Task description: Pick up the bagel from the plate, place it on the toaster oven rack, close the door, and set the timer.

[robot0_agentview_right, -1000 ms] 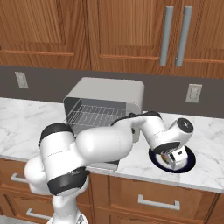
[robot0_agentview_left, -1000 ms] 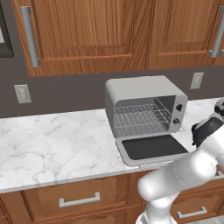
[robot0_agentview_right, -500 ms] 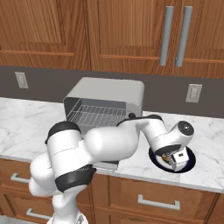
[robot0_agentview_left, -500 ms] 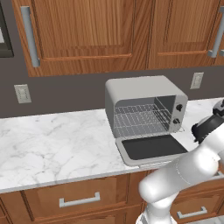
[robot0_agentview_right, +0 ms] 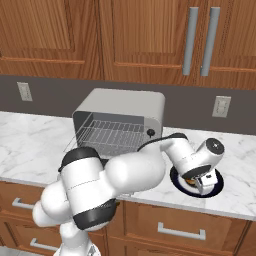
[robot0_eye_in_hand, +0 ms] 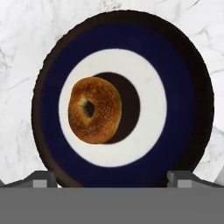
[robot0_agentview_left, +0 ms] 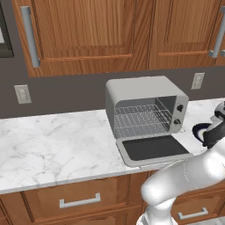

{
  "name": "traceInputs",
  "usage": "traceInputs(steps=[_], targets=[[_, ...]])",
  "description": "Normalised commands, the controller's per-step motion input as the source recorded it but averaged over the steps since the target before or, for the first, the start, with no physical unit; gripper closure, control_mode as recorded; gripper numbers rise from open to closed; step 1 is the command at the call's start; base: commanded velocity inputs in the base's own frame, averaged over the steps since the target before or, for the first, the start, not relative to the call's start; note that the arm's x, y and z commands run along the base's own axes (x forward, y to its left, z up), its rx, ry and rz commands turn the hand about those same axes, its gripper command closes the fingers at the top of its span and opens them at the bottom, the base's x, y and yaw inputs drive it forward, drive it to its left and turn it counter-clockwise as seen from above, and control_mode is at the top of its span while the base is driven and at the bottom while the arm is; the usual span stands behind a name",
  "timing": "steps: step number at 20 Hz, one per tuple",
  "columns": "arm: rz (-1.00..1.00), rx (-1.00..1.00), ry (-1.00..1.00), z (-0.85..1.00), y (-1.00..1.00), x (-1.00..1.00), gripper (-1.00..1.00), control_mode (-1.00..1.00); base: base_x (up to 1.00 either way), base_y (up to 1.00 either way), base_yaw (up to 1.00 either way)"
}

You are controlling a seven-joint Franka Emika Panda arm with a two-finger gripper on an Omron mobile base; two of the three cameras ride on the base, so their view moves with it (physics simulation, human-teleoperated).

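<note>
Bagel (robot0_eye_in_hand: 95,110) on plate (robot0_eye_in_hand: 183,78), hand view

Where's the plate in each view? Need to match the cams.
Left base view: plate at the right edge, beside the toaster oven, partly behind the arm.
Right base view: lower right, under the claw.
Hand view: centre, bagel on it.
Shared landmark: the toaster oven in both base views.

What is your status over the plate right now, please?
Pincer open above the plate. Bagel lying on it, not gripped. Oven door down, rack bare. Nothing in the way.
</note>
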Motion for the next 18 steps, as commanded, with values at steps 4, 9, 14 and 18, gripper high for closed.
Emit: traceInputs(steps=[4,9,14,18], targets=[[-0.01,0.02,0.0,-0.11,0.0,0.02,-1.0,-1.0,0.0,0.0,0.0],[-0.02,0.01,0.0,-0.2,0.0,0.05,-1.0,-1.0,0.0,0.0,0.0],[-0.02,0.01,0.0,-0.13,0.0,0.13,-1.0,-1.0,0.0,0.0,0.0],[-0.03,0.0,0.0,-0.01,-0.01,0.21,-1.0,-1.0,0.0,0.0,0.0]])
